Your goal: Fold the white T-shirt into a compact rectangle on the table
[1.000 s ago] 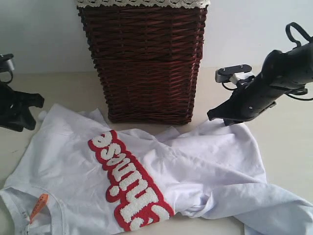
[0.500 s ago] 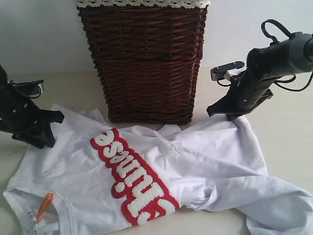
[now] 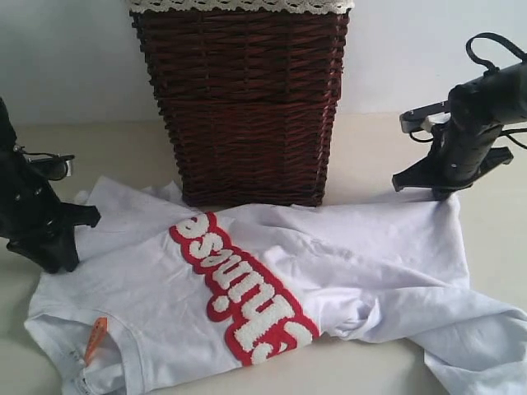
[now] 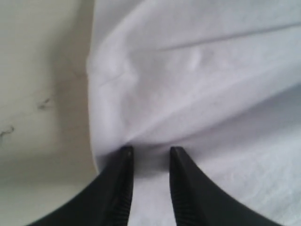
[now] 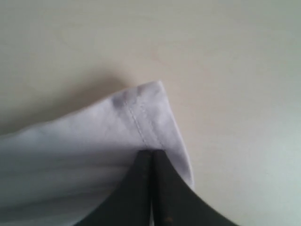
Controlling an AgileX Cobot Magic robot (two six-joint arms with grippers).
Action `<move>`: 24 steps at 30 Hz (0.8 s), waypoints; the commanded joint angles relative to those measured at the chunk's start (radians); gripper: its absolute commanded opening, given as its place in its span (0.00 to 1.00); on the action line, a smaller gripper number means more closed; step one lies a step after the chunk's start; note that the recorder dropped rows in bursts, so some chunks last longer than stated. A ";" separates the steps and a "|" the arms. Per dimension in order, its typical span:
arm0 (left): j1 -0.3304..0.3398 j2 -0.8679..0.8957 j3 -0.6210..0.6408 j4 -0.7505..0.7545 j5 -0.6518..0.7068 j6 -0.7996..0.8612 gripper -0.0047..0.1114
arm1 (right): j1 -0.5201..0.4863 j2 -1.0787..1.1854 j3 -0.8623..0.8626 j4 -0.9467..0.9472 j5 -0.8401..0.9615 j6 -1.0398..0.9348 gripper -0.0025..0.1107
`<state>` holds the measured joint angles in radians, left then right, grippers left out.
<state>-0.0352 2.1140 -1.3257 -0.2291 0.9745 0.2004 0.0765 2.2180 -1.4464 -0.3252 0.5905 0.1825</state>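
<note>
Nearest you, at the lower left of the exterior view, the orange neck tag (image 3: 96,337) marks the collar of the white T-shirt (image 3: 370,255). The shirt lies spread but rumpled across the table (image 3: 387,156), and its red band (image 3: 243,288) of fuzzy letters runs diagonally through the middle. At the left edge of the frame, your left gripper (image 4: 149,150) sits on the shirt's side edge. Its jaws are narrowed to a small gap with no cloth caught between them, and creases run in toward the tips. Farther back, at the right, your right gripper (image 5: 151,153) is closed tight on a hemmed corner of the shirt, which is pulled out to the right over bare tabletop. Behind the shirt, at the upper centre, stands the dark wicker basket (image 3: 247,107) with its lace-trimmed liner (image 3: 239,5).
</note>
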 commanded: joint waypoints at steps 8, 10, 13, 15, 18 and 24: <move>0.001 -0.052 -0.017 0.080 -0.085 -0.029 0.29 | -0.029 0.004 0.013 0.015 0.066 -0.004 0.02; -0.004 -0.124 -0.017 0.018 -0.114 0.035 0.29 | -0.020 -0.039 0.013 0.066 0.029 -0.043 0.02; -0.004 -0.227 -0.012 -0.092 -0.142 0.127 0.30 | -0.001 -0.133 0.013 0.102 0.002 -0.070 0.02; -0.006 -0.280 -0.009 -0.132 -0.134 0.189 0.33 | 0.012 -0.202 0.013 0.104 0.010 -0.077 0.05; -0.030 -0.356 0.017 -0.176 -0.084 0.271 0.41 | 0.021 -0.301 0.015 0.134 0.059 -0.101 0.10; -0.221 -0.505 0.183 -0.217 -0.036 0.392 0.47 | 0.028 -0.509 0.098 0.185 0.163 -0.155 0.12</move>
<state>-0.1613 1.6700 -1.2145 -0.4311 0.9097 0.5456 0.1021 1.7967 -1.3951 -0.1602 0.7093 0.0403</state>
